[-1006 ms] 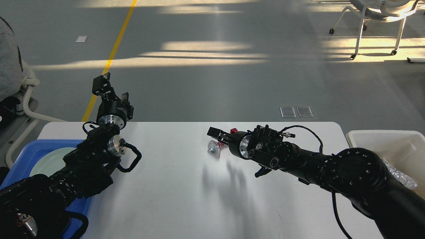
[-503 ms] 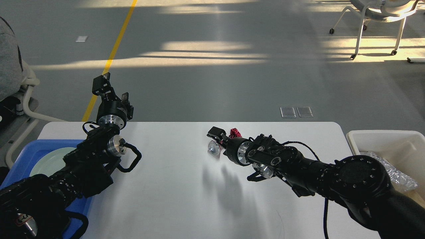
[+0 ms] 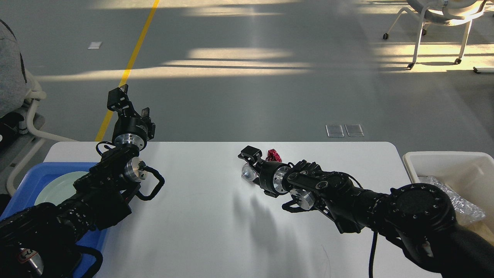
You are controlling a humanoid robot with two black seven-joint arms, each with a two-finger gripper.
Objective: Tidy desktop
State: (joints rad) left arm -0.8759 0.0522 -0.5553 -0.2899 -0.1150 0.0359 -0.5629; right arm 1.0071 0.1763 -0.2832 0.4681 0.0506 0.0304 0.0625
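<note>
Left gripper (image 3: pixel 129 102), raised in the upper left of the frame above the far table edge, stood with its two fingers apart and nothing between them; it had not moved over the last second. Below it at the lower left sat the blue tray (image 3: pixel 23 181) holding a pale green plate (image 3: pixel 58 187). The desktop (image 3: pixel 193 216) filled the lower centre. At centre, the right gripper (image 3: pixel 250 158) had advanced leftward and dropped lower, reaching a crumpled red can with a silver end (image 3: pixel 248 172), lying on its side; whether its fingers were parted or closed could not be told. Judgement: a pickup was imminent, with the white bin (image 3: pixel 444 158) at right the likely destination.
</note>
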